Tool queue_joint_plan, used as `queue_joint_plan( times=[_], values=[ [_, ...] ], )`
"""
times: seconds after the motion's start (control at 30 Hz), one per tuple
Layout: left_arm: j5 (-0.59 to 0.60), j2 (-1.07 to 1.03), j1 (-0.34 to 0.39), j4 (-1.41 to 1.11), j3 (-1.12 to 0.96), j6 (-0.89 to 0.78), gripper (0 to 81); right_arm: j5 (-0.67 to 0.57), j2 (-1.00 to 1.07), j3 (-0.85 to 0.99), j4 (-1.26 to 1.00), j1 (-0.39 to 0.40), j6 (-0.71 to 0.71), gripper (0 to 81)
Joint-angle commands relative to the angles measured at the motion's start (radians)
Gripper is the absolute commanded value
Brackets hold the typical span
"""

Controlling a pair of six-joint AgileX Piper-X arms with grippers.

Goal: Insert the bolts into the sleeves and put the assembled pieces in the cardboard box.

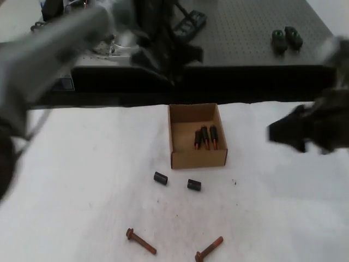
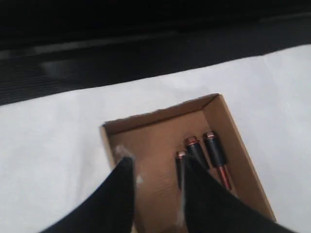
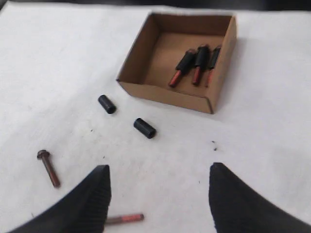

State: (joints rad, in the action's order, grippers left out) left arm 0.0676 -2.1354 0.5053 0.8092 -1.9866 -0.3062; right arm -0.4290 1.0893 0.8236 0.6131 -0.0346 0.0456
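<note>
The cardboard box (image 1: pixel 197 159) (image 2: pixel 160 112) (image 3: pixel 165 92) stands mid-cloth with three bolts in sleeves (image 1: pixel 205 137) (image 2: pixel 214 149) (image 3: pixel 197 60) lying inside. In front of it lie two loose black sleeves (image 1: pixel 160 178) (image 1: pixel 194 185) (image 3: pixel 107 104) (image 3: pixel 145 128). Nearer the front edge lie two copper bolts (image 1: pixel 140 241) (image 1: pixel 209 249) (image 3: pixel 49 167) (image 3: pixel 124 219). My left gripper (image 2: pixel 155 162) is open and holds nothing, high over the box's back half. My right gripper (image 3: pixel 158 170) (image 1: pixel 283 134) is wide open and holds nothing, hanging right of the box and facing the loose parts.
A white cloth (image 1: pixel 82 180) covers the near bench. Behind it is a black perforated plate (image 1: pixel 245 27) with two green-and-black objects (image 1: pixel 286 38) at the far right and dark gear at the back left.
</note>
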Motion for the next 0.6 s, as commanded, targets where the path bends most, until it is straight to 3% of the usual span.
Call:
queue_joint_plan(
  times=[0.0, 0.2, 0.3, 0.57],
  values=[
    [-0.058, 0.238, -0.042, -0.052, 0.213, 0.034, 24.0, 0.082, 0.274, 0.184, 0.171, 0.156, 0.175, 43.8],
    [-0.058, 0.485, -0.076, -0.189, 0.542, 0.046, 24.0, 0.26, 0.595, 0.435, 0.346, 0.359, 0.33, 43.8],
    [-0.058, 0.593, -0.096, -0.205, 0.654, 0.066, 24.0, 0.353, 0.726, 0.545, 0.376, 0.408, 0.386, 43.8],
    [-0.06, 0.802, -0.151, -0.202, 0.815, 0.105, 24.0, 0.365, 0.882, 0.721, 0.517, 0.474, 0.399, 43.8]
  ],
)
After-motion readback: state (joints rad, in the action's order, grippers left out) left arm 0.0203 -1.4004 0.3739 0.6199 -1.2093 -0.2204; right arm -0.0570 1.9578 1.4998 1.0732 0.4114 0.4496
